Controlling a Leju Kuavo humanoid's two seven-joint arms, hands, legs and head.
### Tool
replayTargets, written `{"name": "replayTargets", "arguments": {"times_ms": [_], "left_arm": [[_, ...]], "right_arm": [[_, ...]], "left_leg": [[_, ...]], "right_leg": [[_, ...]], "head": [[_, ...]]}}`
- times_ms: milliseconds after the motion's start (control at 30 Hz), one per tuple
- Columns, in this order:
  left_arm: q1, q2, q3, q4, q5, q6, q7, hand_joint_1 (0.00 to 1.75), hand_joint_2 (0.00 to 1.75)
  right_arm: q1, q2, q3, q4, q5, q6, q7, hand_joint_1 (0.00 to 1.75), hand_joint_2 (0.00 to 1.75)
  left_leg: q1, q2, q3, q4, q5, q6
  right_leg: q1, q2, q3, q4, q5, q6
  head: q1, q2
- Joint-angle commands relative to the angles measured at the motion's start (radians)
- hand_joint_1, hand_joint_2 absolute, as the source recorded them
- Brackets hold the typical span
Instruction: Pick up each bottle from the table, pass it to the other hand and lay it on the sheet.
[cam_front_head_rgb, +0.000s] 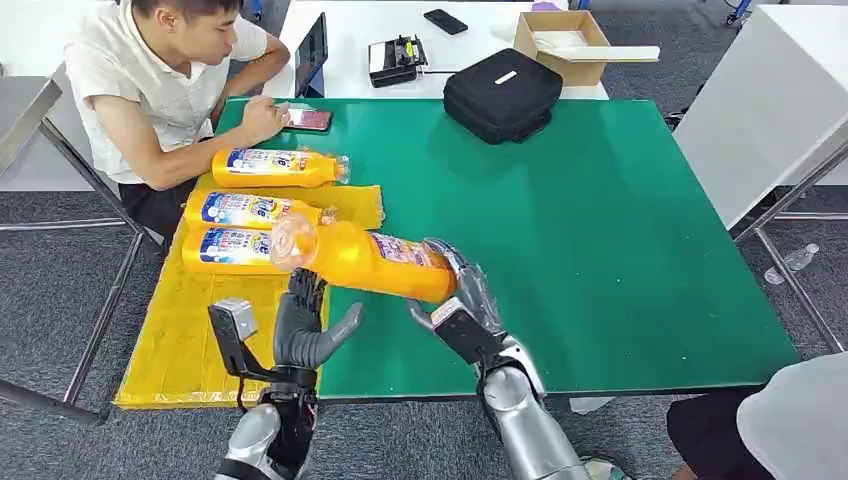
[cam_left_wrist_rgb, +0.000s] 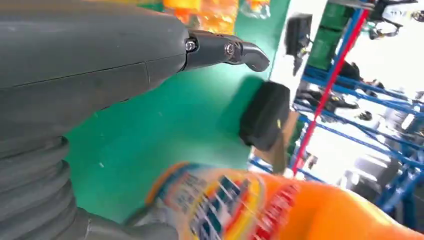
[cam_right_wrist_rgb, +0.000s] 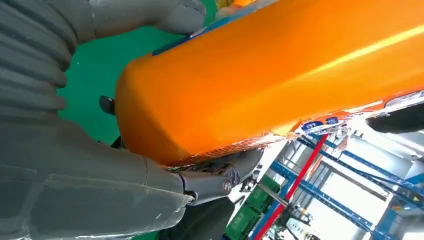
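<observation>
A green table (cam_front_head_rgb: 620, 250) is filling most of the head view, with a yellow sheet (cam_front_head_rgb: 180, 340) lying along its left side. A person (cam_front_head_rgb: 160, 80) is sitting at the far left corner, resting a hand by a phone (cam_front_head_rgb: 308, 119). A black bag (cam_front_head_rgb: 502, 94) is sitting at the far edge of the green, and a cardboard box (cam_front_head_rgb: 562, 45) is standing on the white table behind it.

Three orange bottles are already lying on the sheet, side by side: the farthest bottle (cam_front_head_rgb: 275, 167), the middle bottle (cam_front_head_rgb: 250, 209) and the nearest bottle (cam_front_head_rgb: 225, 250).

A fourth, the held bottle (cam_front_head_rgb: 365, 258), is hanging nearly level above the table's near left part, its cap end pointing left over the sheet's edge and its base end to the right. The right hand (cam_front_head_rgb: 465, 300) is gripping that base end, fingers wrapped around the orange body, as the right wrist view is showing close up. The left hand (cam_front_head_rgb: 300, 325) is waiting just beneath the bottle's neck end, fingers spread apart and upturned, holding nothing; I cannot tell whether its fingertips are touching the bottle
</observation>
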Motion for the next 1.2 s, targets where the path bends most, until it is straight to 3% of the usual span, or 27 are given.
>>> {"name": "replayTargets", "arguments": {"times_ms": [33, 267, 600, 967, 1200], "left_arm": [[0.05, -0.041, -0.044, -0.091, 0.047, -0.083, 0.046, 0.0, 1.75], [0.056, -0.03, -0.059, -0.08, 0.14, -0.191, 0.081, 0.0, 1.75], [0.056, -0.03, -0.06, -0.077, 0.142, -0.194, 0.081, 0.0, 1.75], [-0.007, -0.041, -0.041, -0.028, 0.042, -0.078, -0.019, 0.0, 1.75], [-0.01, -0.041, -0.072, -0.017, 0.072, -0.081, -0.009, 0.0, 1.75]], "right_arm": [[-0.018, -0.02, 0.004, 0.044, -0.015, -0.009, 0.0, 1.75, 1.75], [-0.041, -0.023, 0.009, 0.077, -0.027, -0.004, -0.013, 1.75, 1.75], [-0.041, -0.026, 0.01, 0.075, -0.027, -0.003, -0.013, 1.75, 1.75], [-0.026, -0.004, 0.09, 0.092, 0.043, -0.055, 0.0, 1.75, 1.75], [-0.024, 0.015, 0.093, 0.123, 0.016, -0.043, -0.005, 1.75, 1.75]], "left_leg": [[0.0, 0.003, 0.005, 0.001, -0.003, 0.0], [0.0, 0.002, 0.004, 0.0, -0.002, 0.0], [0.0, 0.002, 0.002, 0.0, -0.001, 0.0], [0.001, 0.002, 0.003, 0.0, -0.002, 0.0], [0.001, 0.0, 0.003, 0.0, -0.001, 0.0]], "right_leg": [[0.001, 0.0, 0.005, 0.0, -0.002, -0.005], [0.001, 0.001, 0.004, -0.001, -0.001, -0.004], [0.001, 0.001, 0.002, -0.001, -0.001, -0.003], [0.001, 0.001, 0.003, 0.0, -0.001, -0.004], [0.001, -0.001, 0.003, -0.001, -0.001, -0.004]], "head": [[0.0, 0.0], [0.0, 0.0], [0.0, 0.0], [0.0, 0.0], [0.0, 0.0]]}}
